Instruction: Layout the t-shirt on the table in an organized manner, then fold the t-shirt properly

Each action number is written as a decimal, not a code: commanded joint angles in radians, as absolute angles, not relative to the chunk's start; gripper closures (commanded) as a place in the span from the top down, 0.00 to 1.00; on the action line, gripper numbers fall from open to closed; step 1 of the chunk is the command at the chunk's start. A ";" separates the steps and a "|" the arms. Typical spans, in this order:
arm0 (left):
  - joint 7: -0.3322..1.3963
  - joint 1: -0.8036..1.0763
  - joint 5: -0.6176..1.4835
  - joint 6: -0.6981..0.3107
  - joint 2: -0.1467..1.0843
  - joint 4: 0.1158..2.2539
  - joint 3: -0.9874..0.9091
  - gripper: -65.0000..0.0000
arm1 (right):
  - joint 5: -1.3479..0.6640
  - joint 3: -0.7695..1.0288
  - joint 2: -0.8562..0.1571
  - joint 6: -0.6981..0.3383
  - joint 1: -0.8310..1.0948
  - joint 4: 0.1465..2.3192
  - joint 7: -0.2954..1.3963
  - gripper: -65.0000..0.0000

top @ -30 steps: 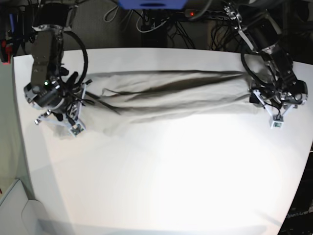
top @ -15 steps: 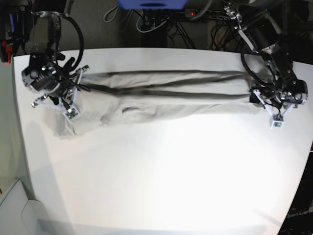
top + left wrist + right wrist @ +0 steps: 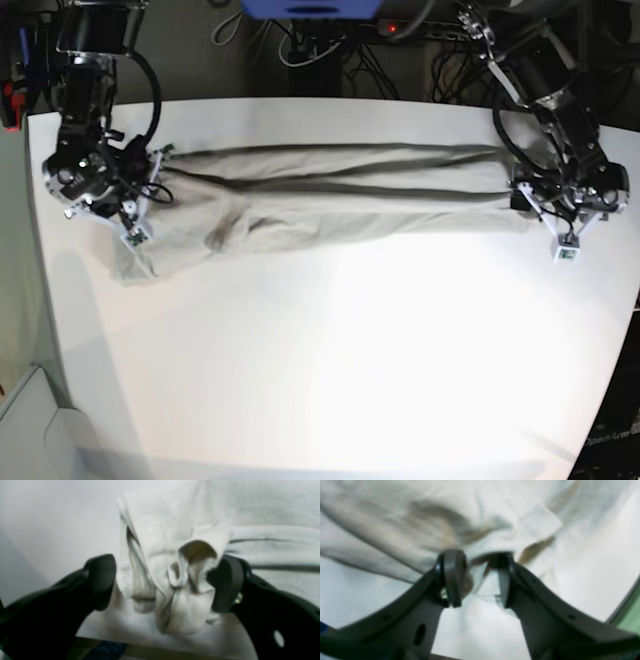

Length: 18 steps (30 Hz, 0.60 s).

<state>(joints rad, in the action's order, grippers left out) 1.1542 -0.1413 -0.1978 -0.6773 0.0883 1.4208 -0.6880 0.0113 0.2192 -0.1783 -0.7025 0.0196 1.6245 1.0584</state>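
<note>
Across the upper half of the base view, the t-shirt [image 3: 330,195] lies stretched in a long band on the white desk [image 3: 350,360], its long axis running frame-left to frame-right. At frame right, the left hand [image 3: 162,585] straddles a bunched end, fingers apart. At frame left, the right hand [image 3: 477,577] stands part-open over the other end, grip uncertain.

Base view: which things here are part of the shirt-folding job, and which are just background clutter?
Part of the job:
- t-shirt, stretched in a long band across the table
- table
- left end effector, fingers wide around a bunched end of the shirt
- right end effector, at the other end, cloth between its fingers

Just lying about:
- cables behind the table
- blue object at the top edge
</note>
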 commanded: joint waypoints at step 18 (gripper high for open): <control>1.185 -0.147 -0.214 -0.680 0.091 1.431 -0.688 0.86 | 0.013 0.286 -0.156 -0.698 -0.030 1.870 1.227 0.44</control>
<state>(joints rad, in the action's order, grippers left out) 1.1584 -0.1425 -0.1974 -0.6773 0.0879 1.4258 -0.6899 0.0181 0.2844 -0.1425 -0.7021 -0.0154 1.8530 1.2377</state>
